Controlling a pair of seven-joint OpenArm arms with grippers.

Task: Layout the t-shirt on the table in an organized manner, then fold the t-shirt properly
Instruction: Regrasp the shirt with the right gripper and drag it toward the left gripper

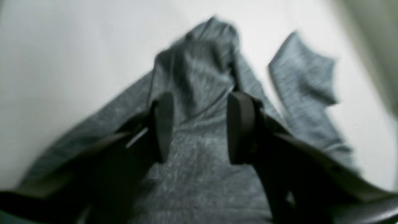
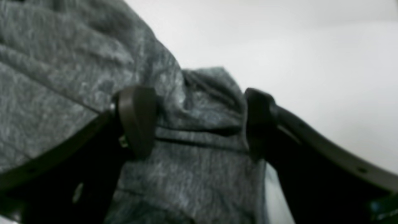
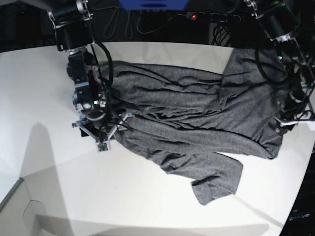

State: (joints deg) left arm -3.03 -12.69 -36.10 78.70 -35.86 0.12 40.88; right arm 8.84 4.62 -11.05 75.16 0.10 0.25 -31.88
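On your white desk [image 3: 44, 162], the grey t-shirt [image 3: 187, 113] lies spread crosswise, rumpled, between your two arms.

Your left gripper [image 1: 199, 127] hangs over the shirt's far-right edge in the base view, jaws parted, with cloth showing in the gap but not pinched. Your right gripper [image 2: 199, 124] sits at the opposite edge, jaws wide apart astride a hemmed fold. One sleeve points toward the desk's near edge. A white box is partly visible at the lower left of the base view.

A dark backdrop [image 3: 29, 29] is seen behind the far edge, crossed by black cables [image 3: 123, 24], with a blue panel [image 3: 152, 4] and a small red indicator light [image 3: 194, 16]. Soft shadows are cast at lower left.
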